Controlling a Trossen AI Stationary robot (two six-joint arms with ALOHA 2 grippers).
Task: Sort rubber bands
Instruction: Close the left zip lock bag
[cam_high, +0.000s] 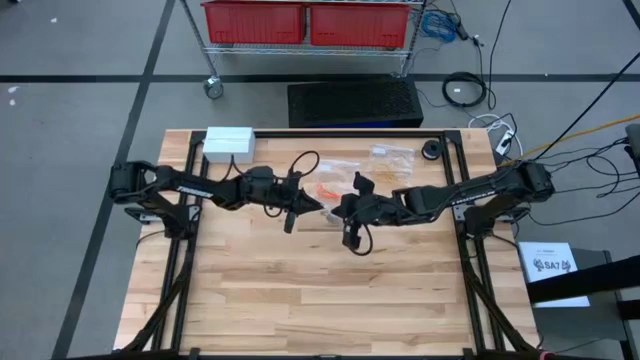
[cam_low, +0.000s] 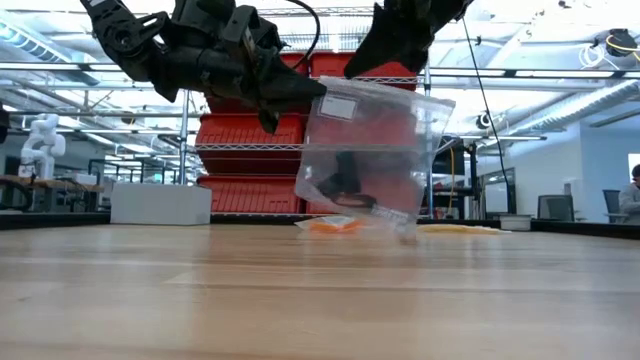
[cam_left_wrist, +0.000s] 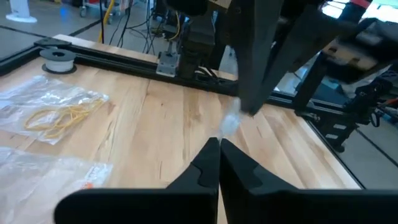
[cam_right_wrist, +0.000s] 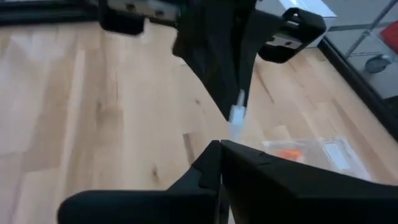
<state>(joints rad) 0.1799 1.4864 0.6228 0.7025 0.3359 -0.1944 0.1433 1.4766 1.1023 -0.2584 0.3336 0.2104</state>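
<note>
Bare tabletop (cam_low: 320, 300) is lying nearest; above it both arms are holding a clear bag (cam_low: 372, 150) aloft. Left pincer (cam_low: 312, 92) and right pincer (cam_low: 400, 55) are each pressed together, pinching its top edge. Black rubber bands (cam_low: 345, 185) are sitting inside; orange ones (cam_low: 335, 224) and yellow ones (cam_left_wrist: 62, 115) are resting in bags farther back. Uneven pulling could, I judge, slip the thin film free, dropping the bag.

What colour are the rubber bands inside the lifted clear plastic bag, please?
Black rubber bands, best in the low view.
</note>
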